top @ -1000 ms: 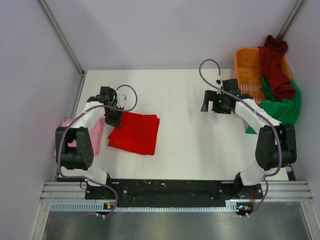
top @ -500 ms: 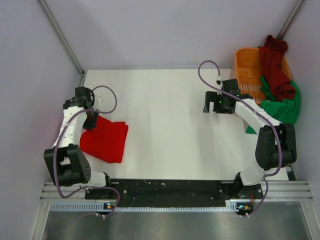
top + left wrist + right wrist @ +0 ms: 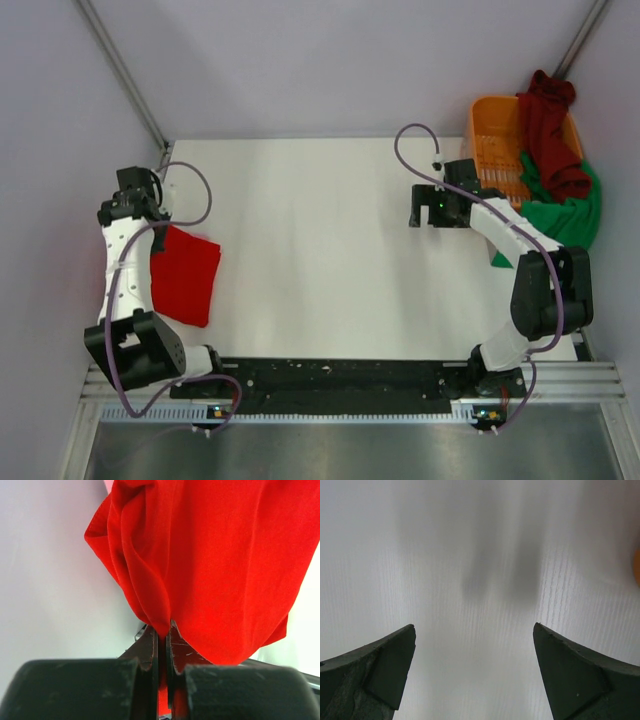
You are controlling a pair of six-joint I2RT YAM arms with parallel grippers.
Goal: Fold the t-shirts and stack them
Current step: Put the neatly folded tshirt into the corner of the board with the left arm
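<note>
One red t-shirt, long axis near-far

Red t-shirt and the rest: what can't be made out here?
- Red t-shirt: top external, left arm covers its left edge; left wrist, frame crops it.
- Green t-shirt: top external, partly under the maroon t-shirt and the right arm.
- Orange basket inside: top external, maroon t-shirt covers part.
</note>
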